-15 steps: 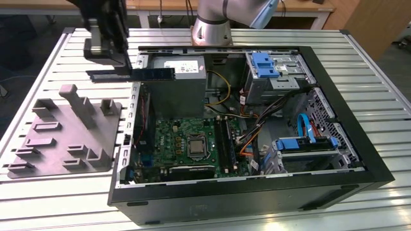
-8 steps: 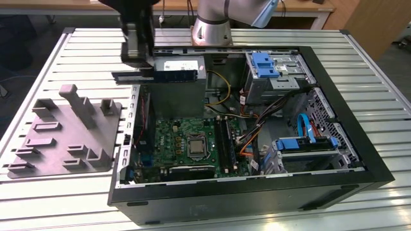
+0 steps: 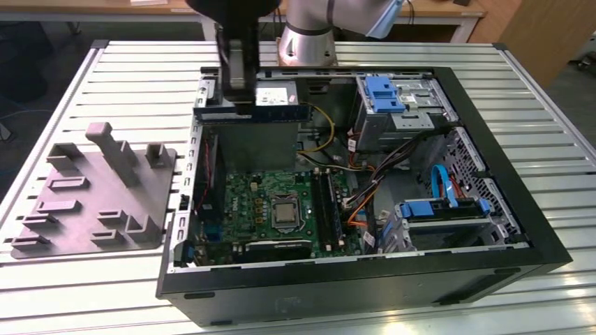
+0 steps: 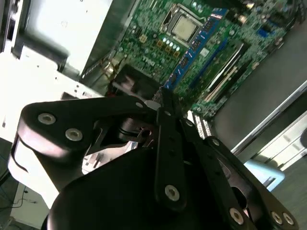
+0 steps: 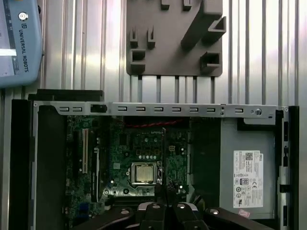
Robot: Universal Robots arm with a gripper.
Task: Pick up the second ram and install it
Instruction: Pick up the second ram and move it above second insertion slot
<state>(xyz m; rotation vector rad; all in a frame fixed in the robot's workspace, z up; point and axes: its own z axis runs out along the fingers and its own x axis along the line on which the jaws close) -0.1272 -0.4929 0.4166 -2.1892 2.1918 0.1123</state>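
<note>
— Home? Office?
— Neither. Looks like a robotics lab or workshop.
— Going by what?
— Slatted metal table [image 3: 139, 77], robot arm [image 3: 308, 42] standing at the far edge, opened computer case [image 3: 373, 283] lying flat, grey moulded tray [image 3: 93, 202] alongside, wooden-topped tables [image 3: 437, 10] beyond.

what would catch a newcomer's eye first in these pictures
The open PC case dominates the slatted table, its green motherboard and uncovered CPU exposed. The black gripper hangs over the case's far end. A grey tray with upright posts lies beside the case on the exterior view's left.
</note>
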